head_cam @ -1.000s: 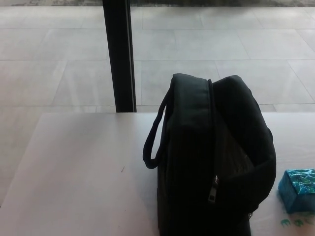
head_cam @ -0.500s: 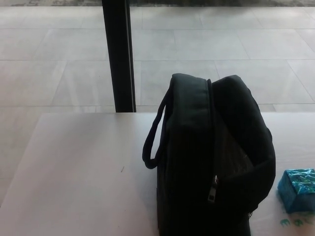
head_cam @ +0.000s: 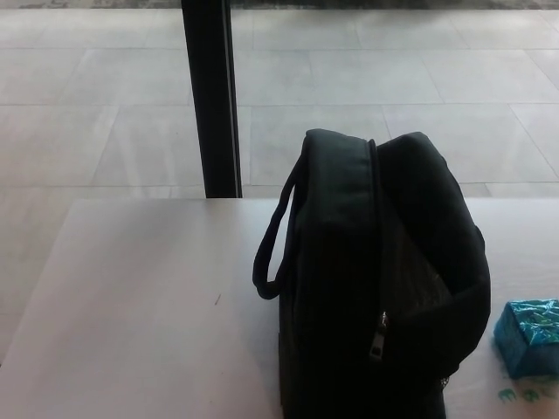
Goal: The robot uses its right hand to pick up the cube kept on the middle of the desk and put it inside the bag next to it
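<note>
Tabletop [head_cam: 131,332]: pale, matte, one small dark speck left of centre. Bag [head_cam: 380,279]: black, upright at the middle, carry handle [head_cam: 272,236] looping off its left side, zip pull [head_cam: 380,336] hanging on the front, right flap sagging outward. Cube [head_cam: 531,336]: shiny teal, resting on the tabletop just right of the bag, apart from it, outside it. Dark post [head_cam: 212,96]: upright behind the tabletop, tiled floor [head_cam: 393,78] beyond. Robot hand, left and right: neither visible, state cannot be told

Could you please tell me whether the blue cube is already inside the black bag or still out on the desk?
Still out: the shiny blue cube rests on the white desk, right of the black fabric bag.
</note>
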You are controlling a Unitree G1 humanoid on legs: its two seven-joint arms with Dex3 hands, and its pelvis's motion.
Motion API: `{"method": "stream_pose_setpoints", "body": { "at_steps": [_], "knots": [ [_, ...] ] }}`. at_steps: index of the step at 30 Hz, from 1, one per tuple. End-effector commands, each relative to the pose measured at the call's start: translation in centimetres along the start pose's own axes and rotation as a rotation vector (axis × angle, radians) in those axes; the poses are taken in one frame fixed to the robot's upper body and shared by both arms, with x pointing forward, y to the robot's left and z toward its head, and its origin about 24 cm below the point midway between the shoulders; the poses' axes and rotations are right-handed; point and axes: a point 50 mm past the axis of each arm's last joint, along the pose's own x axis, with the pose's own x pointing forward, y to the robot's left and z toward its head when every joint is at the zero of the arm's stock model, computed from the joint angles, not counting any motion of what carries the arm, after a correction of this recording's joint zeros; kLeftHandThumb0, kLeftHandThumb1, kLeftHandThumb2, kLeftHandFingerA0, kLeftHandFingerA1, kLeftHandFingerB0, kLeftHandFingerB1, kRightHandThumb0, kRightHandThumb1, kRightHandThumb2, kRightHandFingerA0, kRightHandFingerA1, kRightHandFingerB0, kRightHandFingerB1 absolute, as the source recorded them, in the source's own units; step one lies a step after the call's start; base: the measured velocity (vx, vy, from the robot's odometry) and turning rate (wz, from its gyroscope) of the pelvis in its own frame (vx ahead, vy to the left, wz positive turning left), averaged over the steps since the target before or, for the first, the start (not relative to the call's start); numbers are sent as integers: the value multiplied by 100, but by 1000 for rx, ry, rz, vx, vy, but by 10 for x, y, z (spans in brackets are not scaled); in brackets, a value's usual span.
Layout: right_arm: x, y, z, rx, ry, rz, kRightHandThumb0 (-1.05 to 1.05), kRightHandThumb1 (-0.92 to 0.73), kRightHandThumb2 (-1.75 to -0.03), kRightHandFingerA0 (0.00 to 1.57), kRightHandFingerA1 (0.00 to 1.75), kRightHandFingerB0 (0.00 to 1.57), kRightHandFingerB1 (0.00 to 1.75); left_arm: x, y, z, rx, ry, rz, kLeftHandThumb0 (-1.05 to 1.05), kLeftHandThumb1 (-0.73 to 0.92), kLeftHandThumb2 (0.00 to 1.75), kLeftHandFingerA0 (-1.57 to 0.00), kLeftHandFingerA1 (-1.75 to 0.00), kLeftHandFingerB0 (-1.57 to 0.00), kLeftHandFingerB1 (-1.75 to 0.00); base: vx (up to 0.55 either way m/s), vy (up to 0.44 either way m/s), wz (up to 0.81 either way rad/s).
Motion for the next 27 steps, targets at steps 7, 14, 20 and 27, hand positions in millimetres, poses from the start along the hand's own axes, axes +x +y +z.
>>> {"method": "stream_pose_setpoints", "body": {
  "at_steps": [7,14,20,27],
  "knots": [
    [-8,81,24,-226,-114,338,-67,-62,-58,24,36,22,28,-4,0,3,5,10,-44,-58,67,60,-22,-49,-23,-40,0,0,0],
    [-19,116,12,-414,-157,512,-71,-63,-59,20,45,21,29,-3,2,1,7,16,-44,-57,68,60,-22,-49,-23,-40,0,0,0],
    [-24,127,15,-493,-164,543,-63,-62,-58,25,42,24,28,-4,1,1,16,16,-49,-58,68,60,-22,-51,-24,-41,0,0,0],
    [-12,131,21,-643,-175,589,-63,-48,-82,21,50,13,41,-3,1,1,-5,24,-47,-57,69,60,-22,-52,-24,-42,0,0,0]
  ]
}}
